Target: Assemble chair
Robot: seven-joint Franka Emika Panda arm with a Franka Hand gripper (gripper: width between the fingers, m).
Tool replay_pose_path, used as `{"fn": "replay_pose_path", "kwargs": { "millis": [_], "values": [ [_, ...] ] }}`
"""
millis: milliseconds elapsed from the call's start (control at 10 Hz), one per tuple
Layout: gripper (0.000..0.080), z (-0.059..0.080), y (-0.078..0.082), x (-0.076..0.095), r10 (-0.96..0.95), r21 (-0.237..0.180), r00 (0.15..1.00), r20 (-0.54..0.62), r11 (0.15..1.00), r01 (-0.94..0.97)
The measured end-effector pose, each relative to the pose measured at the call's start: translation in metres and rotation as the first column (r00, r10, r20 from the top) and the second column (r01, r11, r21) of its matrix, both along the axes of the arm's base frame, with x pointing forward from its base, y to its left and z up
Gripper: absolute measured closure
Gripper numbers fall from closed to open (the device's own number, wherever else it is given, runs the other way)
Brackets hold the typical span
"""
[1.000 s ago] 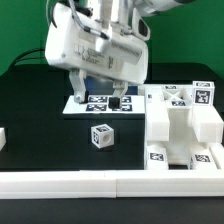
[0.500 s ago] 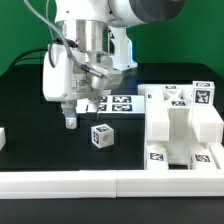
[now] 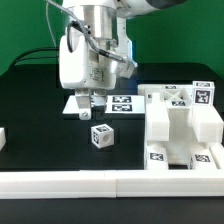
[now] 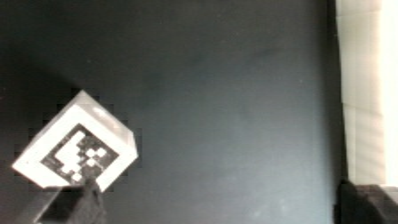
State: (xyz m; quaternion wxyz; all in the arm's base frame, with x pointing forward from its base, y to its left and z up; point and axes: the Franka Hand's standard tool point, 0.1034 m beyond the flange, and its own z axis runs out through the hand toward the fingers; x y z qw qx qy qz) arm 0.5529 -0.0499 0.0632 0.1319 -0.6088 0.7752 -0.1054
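At the exterior view's far left edge a small white piece (image 3: 3, 137) sits partly cut off, too little of it in view to tell what it is. Right of it, the gripper (image 3: 83, 108) hangs just above the black table (image 3: 40, 100) with its fingers spread wide and nothing between them, in front of the marker board (image 3: 122, 103). Just beside the fingers and nearer the camera sits a small white tagged cube (image 3: 101, 136), a loose chair part, upright on the table and touching nothing; the wrist view shows its tagged face (image 4: 80, 152) turned cornerwise to the fingers. It looks like hard, light plastic: stiff, not fragile, but smooth enough to slip or spin if pinched on its corners, so the fingers should probably square up to two opposite flat faces and close around its middle. Further right stands the chair's main body (image 3: 180, 128), a chunky stepped white assembly with tags on its top and front faces, resting against the long white rail (image 3: 110, 183) along the front. That block seems bulkier and better pushed or braced than lifted.
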Motion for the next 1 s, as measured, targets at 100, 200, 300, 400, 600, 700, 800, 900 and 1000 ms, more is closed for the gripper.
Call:
{"fn": "replay_pose_path", "kwargs": {
  "millis": [100,200,300,400,600,700,800,900,1000],
  "values": [
    [0.0150,-0.001,-0.001,-0.001,-0.001,-0.001,1.000,-0.003,1.000,0.001],
    [0.0150,-0.001,-0.002,-0.001,-0.001,-0.002,1.000,-0.003,1.000,0.001],
    [0.0150,0.006,-0.004,0.005,0.111,-0.027,0.994,0.002,0.993,-0.111],
    [0.0150,0.009,-0.010,0.006,0.240,-0.079,0.971,-0.001,0.968,-0.239],
    [0.0150,0.007,-0.019,0.005,0.546,-0.190,0.836,-0.057,0.816,-0.546],
    [0.0150,0.008,-0.020,0.006,0.561,-0.206,0.825,-0.063,0.802,-0.561],
    [0.0150,0.007,-0.021,0.006,0.588,-0.216,0.805,-0.073,0.779,-0.589],
    [0.0150,0.007,-0.022,0.006,0.603,-0.221,0.794,-0.079,0.766,-0.603],
    [0.0150,0.006,-0.021,0.004,0.602,-0.194,0.795,-0.072,0.774,-0.603]
  ]
}}
